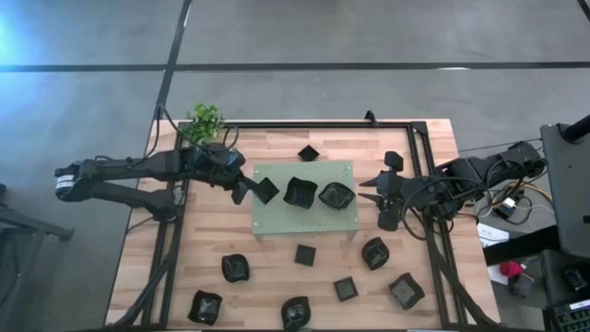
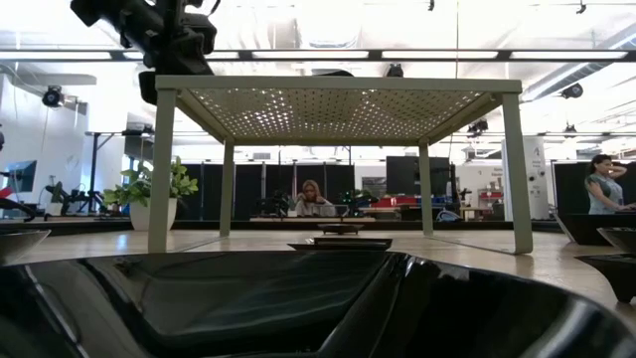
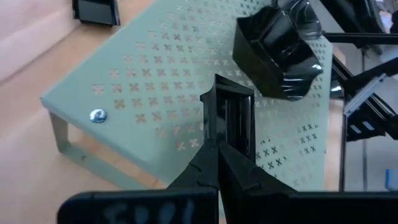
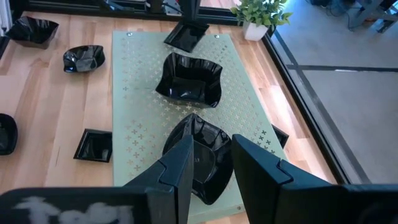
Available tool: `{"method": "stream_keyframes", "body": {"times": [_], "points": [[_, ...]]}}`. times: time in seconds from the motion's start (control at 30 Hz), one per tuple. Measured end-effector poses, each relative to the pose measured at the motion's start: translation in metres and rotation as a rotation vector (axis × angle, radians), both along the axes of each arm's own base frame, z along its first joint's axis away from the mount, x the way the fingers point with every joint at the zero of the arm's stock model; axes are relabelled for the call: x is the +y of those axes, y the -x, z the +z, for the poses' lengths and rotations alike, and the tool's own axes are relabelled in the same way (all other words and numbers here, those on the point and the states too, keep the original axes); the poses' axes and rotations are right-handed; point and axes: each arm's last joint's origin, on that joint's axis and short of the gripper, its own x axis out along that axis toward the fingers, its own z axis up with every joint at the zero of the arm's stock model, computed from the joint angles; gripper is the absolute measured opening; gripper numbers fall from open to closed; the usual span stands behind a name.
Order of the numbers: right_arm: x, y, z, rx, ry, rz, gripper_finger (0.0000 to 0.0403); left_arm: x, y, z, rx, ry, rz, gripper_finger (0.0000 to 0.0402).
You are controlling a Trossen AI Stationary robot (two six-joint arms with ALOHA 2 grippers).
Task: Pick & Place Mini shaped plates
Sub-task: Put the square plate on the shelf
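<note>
the left hand (image 1: 247, 187) is clenched on the rim of a small square plate (image 1: 265, 191), holding it tilted over the left edge of the green perforated stand (image 1: 339, 169). two more plates, a scalloped dish (image 1: 300, 192) and a wavy bowl (image 1: 335, 195), sit on the stand; the others lie scattered on the tabletop (image 1: 433, 138). the right hand (image 1: 380, 198) hovers just beside the stand's right edge, fingers spread and holding nothing. the plates look light, rigid and glossy, probably slick and chippable; a thin raised rim seems the surest place to pinch.
</note>
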Motion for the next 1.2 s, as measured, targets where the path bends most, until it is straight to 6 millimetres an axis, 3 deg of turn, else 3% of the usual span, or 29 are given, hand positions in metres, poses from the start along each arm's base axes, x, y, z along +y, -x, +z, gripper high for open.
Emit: {"method": "stream_keyframes", "body": {"times": [0.3, 1.2], "points": [[0.0, 0.0, 0.0, 0.001, 0.0, 0.0, 0.0105, -0.001, -0.003, -0.005, 0.024, 0.092, -0.025, 0.0], [0.0, 0.0, 0.0, 0.003, 0.003, 0.002, 0.0105, 0.0, -0.009, -0.011, 0.06, 0.1, -0.001, 0.0]]}}
